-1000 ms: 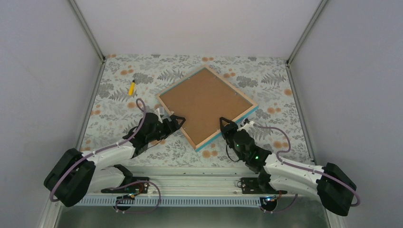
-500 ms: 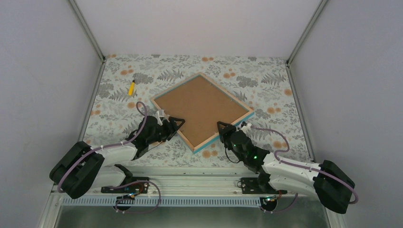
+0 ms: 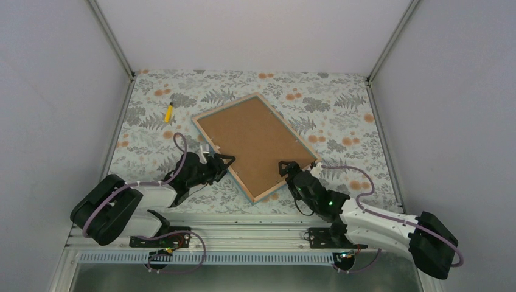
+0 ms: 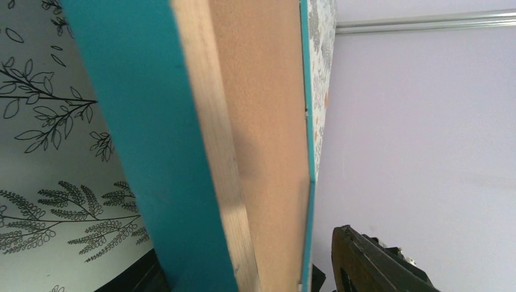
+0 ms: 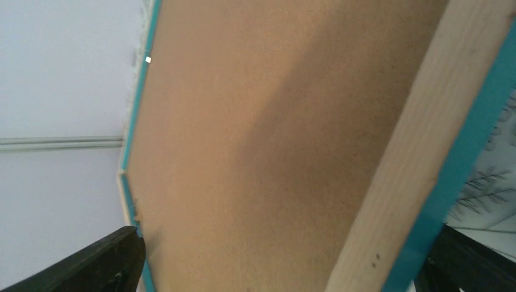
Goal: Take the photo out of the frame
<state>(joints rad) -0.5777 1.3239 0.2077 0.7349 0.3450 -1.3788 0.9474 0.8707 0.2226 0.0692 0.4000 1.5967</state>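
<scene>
The frame (image 3: 226,108) lies face down on the patterned table, its brown backing board (image 3: 255,146) up and a turquoise border round it. The photo is hidden under the board. My left gripper (image 3: 224,162) is at the frame's near-left side. In the left wrist view its fingers (image 4: 365,261) straddle the turquoise edge (image 4: 152,152) and wood rim, with a gap still showing on the board side. My right gripper (image 3: 286,168) is at the near-right side. It stands open, its fingers (image 5: 91,264) wide apart on either side of the wood rim (image 5: 420,140).
A small yellow object (image 3: 168,112) lies on the table at the far left. Grey walls close in the left, right and back. The metal rail (image 3: 255,222) with the arm bases runs along the near edge.
The frame has turned clockwise and shifted left. The right gripper has opened and let go of its edge. The left gripper's jaws have narrowed around the near-left edge.
</scene>
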